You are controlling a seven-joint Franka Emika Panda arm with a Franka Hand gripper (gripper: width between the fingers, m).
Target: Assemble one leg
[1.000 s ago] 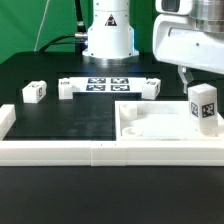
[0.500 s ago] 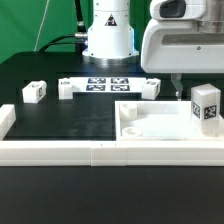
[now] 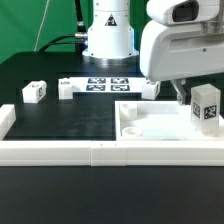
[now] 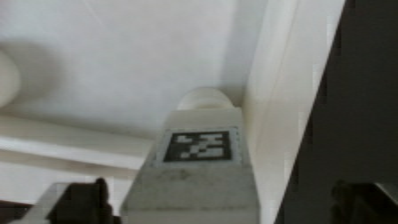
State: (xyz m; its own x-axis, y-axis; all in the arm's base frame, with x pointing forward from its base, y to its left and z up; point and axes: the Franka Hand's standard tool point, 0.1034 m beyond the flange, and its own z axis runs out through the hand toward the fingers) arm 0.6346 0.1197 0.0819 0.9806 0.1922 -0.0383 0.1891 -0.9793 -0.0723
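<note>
Though set around the leg (image 3: 205, 105), not pinching it, with fingers (image 4: 75, 203) spread on either side (tag visible in both views); upright on the white panel (image 3: 150, 126), at the exterior view's right.

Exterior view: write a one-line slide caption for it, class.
Open two-finger gripper hangs beside a small white tagged plastic leg upright on the large flat white square panel.

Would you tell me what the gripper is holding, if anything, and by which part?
Nothing: the near end of the leg sits between the fingers of the gripper, but without contact.
</note>
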